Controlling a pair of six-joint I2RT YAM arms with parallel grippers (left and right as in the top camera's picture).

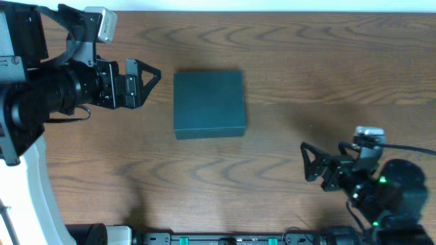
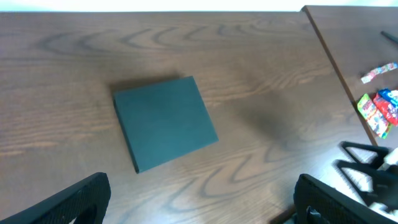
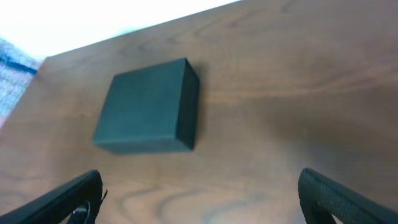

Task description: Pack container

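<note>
The dark teal matte rectangular cardboard box (image 1: pixel 209 104) lies closed, lid flat, near the middle of the brown wood-grain table (image 1: pixel 320 61). My left claw (image 1: pixel 151 85) hangs just beside its left edge, fingers spread wide, holding nothing. My right claw (image 1: pixel 306 162) hovers well apart at the near right, equally wide open and empty.
</note>
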